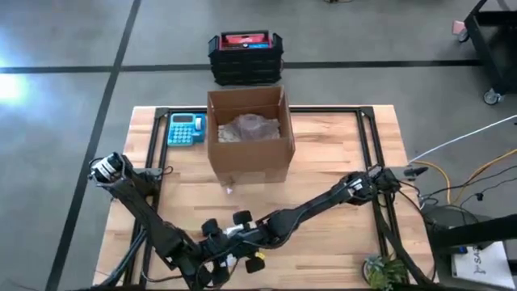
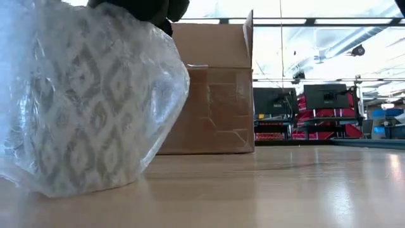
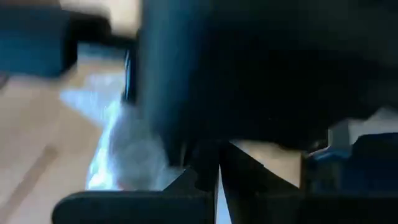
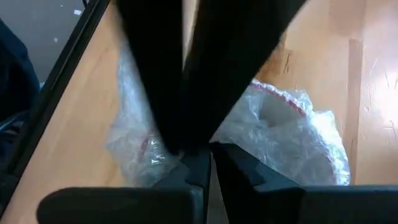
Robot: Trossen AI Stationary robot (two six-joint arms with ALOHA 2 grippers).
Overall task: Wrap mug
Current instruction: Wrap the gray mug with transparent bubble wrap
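Bubble wrap (image 2: 82, 101) around the mug (image 4: 283, 112), at the bench's (image 1: 323, 153) near edge under both claws.

Right claw (image 1: 234, 246), fingers pressed together, pinches a fold of the bubble wrap; its arm stretches low across the bench from the right. Left claw (image 1: 212, 271) sits close beside it, its arm folded in from the left; its fingers are nearly closed, though its wrist view is largely blocked. The mug's red-edged rim and grey diamond-patterned side show. Behind stand a cardboard box (image 1: 249, 133) and a calculator (image 1: 186, 129).

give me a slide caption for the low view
Patterned mug in clear bubble wrap on the wooden table, brown cardboard box behind it.
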